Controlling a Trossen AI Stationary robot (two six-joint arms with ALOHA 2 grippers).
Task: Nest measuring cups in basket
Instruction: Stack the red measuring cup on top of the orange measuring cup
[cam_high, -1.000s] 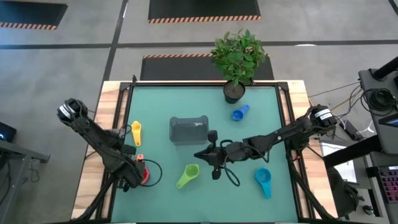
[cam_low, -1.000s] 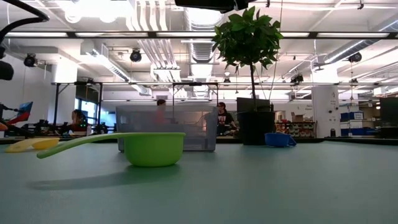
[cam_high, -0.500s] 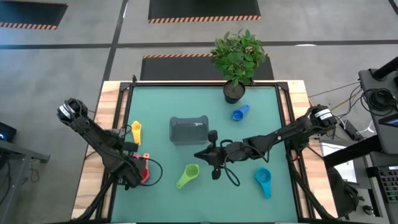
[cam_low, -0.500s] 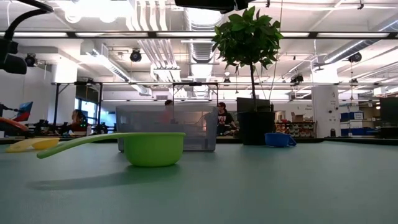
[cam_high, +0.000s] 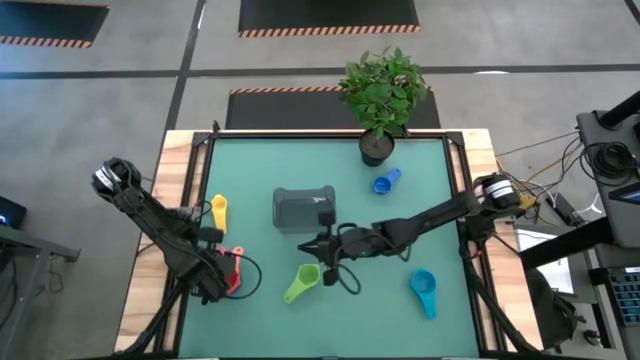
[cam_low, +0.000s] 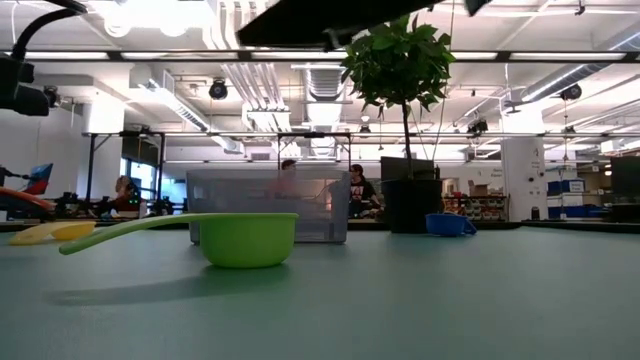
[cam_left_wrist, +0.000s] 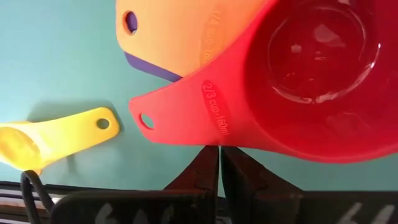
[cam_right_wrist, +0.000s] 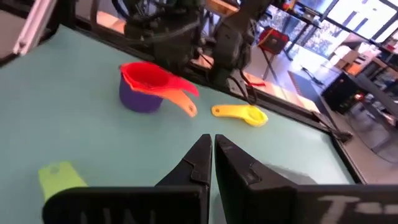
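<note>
We see the right gripper (cam_high: 318, 247) has slid left toward frame centre, now above the green cup (cam_high: 302, 282).

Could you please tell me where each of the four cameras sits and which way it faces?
High: overhead, straight down; both arms, basket.
Low: table height, level across; green cup nearest, arms overhead.
Left wrist: above red cup nested in the stack; shut left gripper.
Right wrist: looks across the table; shut right gripper.
Shared: yellow cup in both wrist views.

Grey concrete floor (cam_high: 120, 70) carries black hazard-striped mats (cam_high: 328, 14) at twelve o'clock; bright strip lights (cam_low: 150, 55) cross the open white ceiling.
</note>
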